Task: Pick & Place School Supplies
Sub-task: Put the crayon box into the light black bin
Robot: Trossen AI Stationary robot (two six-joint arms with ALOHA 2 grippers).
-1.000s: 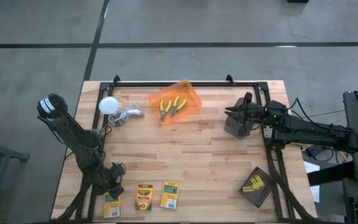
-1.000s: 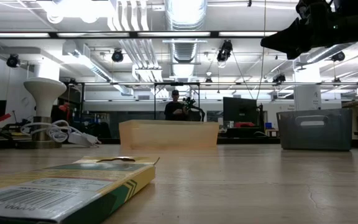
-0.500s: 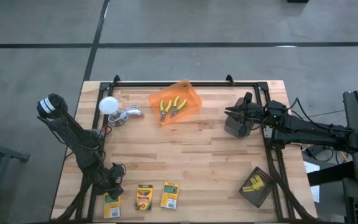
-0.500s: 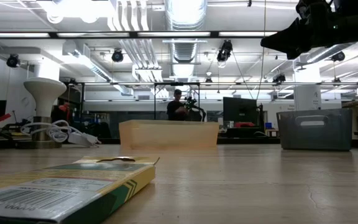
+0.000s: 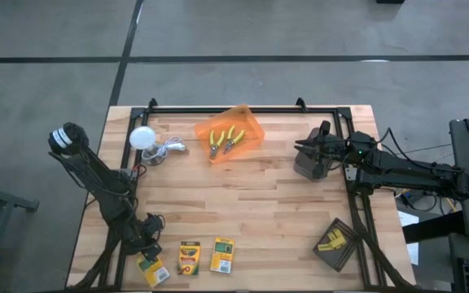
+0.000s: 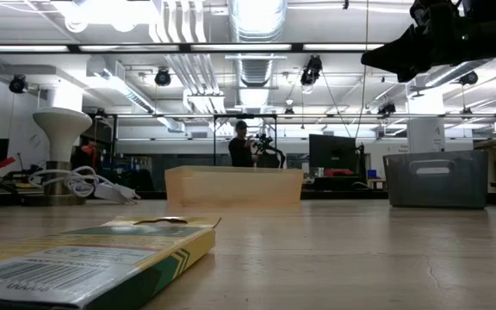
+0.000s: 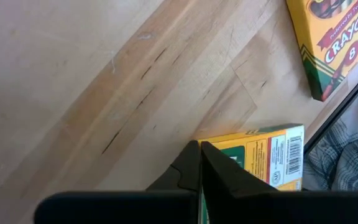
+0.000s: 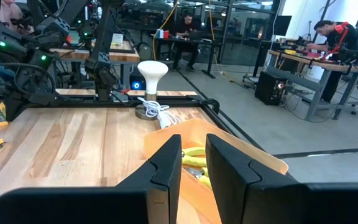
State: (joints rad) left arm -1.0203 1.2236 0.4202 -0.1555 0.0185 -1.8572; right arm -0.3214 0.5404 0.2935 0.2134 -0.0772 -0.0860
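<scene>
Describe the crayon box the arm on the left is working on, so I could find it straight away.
Look along the near edge of the wooden table, where three yellow-and-green boxes lie in a row. The leftmost crayon box is the one, beneath the left end effector, whose fingers are shut. Unlike the middle box and right box, it lies skewed.

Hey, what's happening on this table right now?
The left gripper is down at the near left corner of the wooden table, its fingers shut at the nearest flat yellow-and-green crayon box, now lying askew. Two more crayon boxes lie beside it. The right gripper waits raised, over the dark grey bin.
</scene>
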